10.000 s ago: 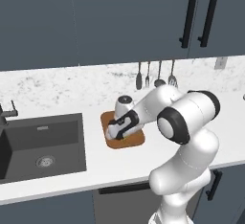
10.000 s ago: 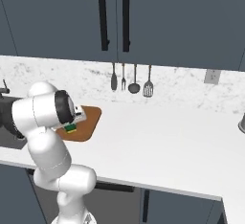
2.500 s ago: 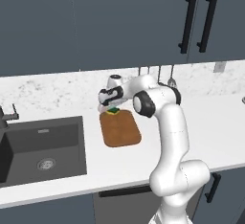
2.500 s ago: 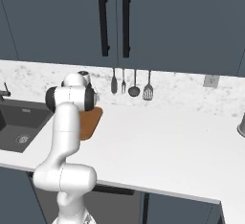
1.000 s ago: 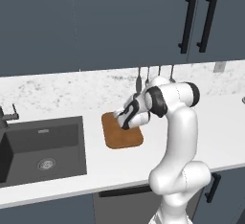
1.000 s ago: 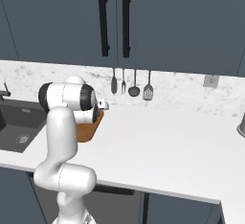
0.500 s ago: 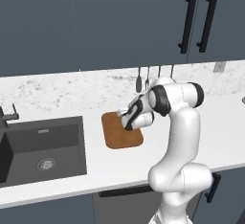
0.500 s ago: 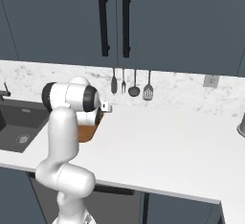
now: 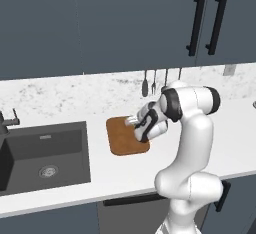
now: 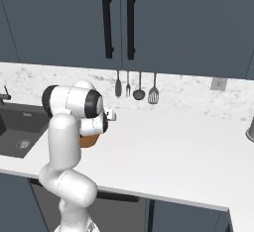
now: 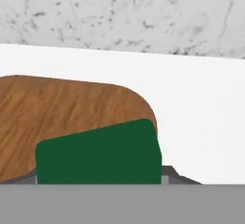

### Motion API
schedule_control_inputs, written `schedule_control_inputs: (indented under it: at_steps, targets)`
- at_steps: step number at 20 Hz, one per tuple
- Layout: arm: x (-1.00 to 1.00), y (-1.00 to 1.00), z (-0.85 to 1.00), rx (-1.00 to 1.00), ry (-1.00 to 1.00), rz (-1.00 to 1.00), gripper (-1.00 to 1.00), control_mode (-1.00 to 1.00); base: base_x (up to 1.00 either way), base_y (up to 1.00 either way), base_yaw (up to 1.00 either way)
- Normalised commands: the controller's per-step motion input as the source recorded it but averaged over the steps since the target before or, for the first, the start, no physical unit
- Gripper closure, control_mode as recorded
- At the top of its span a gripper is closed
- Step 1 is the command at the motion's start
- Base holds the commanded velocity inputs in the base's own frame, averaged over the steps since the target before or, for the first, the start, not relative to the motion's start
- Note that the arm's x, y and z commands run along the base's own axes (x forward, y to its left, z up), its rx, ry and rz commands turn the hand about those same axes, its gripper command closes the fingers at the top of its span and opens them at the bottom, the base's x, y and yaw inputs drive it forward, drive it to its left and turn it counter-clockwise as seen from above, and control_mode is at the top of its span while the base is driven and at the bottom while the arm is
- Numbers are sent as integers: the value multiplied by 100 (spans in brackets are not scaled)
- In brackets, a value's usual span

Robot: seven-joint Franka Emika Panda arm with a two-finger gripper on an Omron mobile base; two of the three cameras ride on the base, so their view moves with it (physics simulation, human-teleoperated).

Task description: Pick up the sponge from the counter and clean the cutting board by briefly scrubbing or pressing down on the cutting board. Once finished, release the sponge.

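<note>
Sponge: small rectangular dark green-topped sponge (image 11: 98,153) sits btwn the finger tips, over the brown wooden cutting board (image 11: 67,110), near its rounded corner by the white marbled counter (image 11: 201,103).
Gripper: two-finger gripper (image 9: 136,128) looks closed on sponge; tips barely show, so that's your best guess.
Risk: you're near the board's edge; a sideways scrub could slide the sponge off onto the counter.
Hidden: sponge's yellow layer and board contact cut off; arm blocks most of board from the right.

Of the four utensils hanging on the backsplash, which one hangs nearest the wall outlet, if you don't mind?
The slotted spatula, rightmost in the right base view; the other three hang left of it, farther from the outlet.
</note>
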Motion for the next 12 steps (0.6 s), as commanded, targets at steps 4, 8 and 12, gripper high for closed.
schedule_control_inputs:
  at_steps: [4,8,12]
  targets:
    - [-82,0,-26,0,0,0,100,-100,0,0,0]
    - [-81,0,-34,0,0,0,100,-100,0,0,0]
    - [-84,0,-41,0,4,0,100,-100,0,0,0]
